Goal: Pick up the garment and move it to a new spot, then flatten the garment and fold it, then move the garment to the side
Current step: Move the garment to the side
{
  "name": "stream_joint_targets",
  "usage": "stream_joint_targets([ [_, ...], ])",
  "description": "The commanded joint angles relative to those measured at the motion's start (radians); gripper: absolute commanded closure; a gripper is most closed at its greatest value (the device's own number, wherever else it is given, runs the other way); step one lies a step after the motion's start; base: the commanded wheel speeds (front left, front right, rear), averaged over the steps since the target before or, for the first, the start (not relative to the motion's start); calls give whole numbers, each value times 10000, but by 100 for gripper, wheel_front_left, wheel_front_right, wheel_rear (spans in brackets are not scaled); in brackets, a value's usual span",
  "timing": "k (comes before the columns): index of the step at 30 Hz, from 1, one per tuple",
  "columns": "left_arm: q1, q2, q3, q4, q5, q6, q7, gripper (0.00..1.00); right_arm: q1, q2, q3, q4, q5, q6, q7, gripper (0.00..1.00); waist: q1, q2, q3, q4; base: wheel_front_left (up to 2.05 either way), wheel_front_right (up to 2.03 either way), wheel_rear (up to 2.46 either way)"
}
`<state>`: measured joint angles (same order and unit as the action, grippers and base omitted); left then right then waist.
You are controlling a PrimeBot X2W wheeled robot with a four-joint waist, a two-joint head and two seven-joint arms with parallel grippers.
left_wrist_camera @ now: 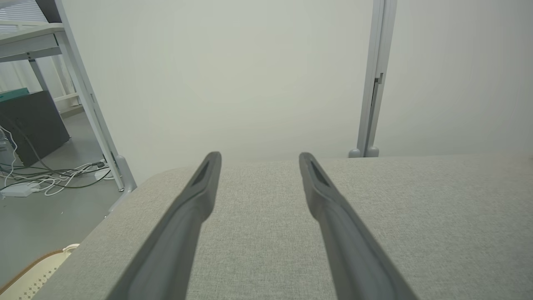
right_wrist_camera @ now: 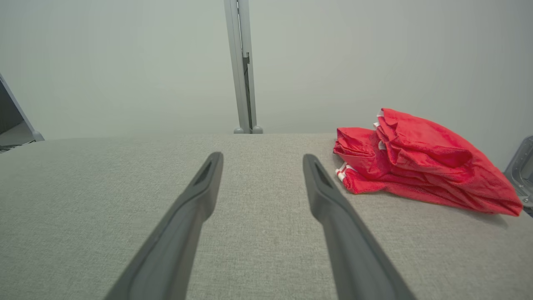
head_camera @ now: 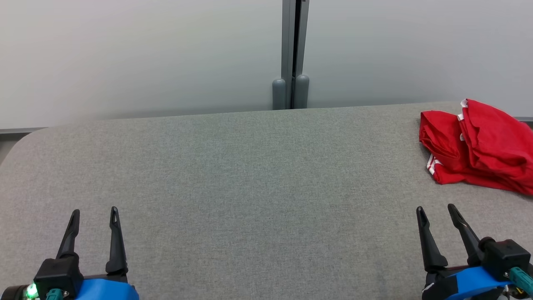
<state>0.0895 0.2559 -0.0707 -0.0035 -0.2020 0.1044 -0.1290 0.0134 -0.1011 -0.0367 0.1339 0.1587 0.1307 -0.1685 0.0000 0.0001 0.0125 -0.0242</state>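
My jaws stand open, empty, at the lower corners; the red garment (head_camera: 479, 148), heaped at right on the table (head_camera: 250, 166), looks light, limp: pinch a fold.

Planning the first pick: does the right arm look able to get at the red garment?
Probably yes: the right tool is open, and nothing stands between it and the red garment lying ahead on the grey table.

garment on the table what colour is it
The garment is red with white trim; right wrist view shows it best.
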Motion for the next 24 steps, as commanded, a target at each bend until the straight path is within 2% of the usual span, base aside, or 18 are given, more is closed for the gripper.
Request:
stream_joint_targets([
  [1, 96, 59, 27, -9, -13, 4, 35, 0, 190, 66, -49, -154, -84, 1, 58, 0, 0, -1, -24, 14, 0, 0, 0],
  [12, 123, 172, -38, -124, -106, 48, 289, 0, 247, 319, -163, -1013, -328, 1, 709, 0, 0, -1, -182, 145, 0, 0, 0],
  [24, 196, 227, -125, -219, -188, 122, 456, 0, 173, 436, -340, -1371, -431, 1, 1153, 0, 0, -1, -239, 238, 0, 0, 0],
])
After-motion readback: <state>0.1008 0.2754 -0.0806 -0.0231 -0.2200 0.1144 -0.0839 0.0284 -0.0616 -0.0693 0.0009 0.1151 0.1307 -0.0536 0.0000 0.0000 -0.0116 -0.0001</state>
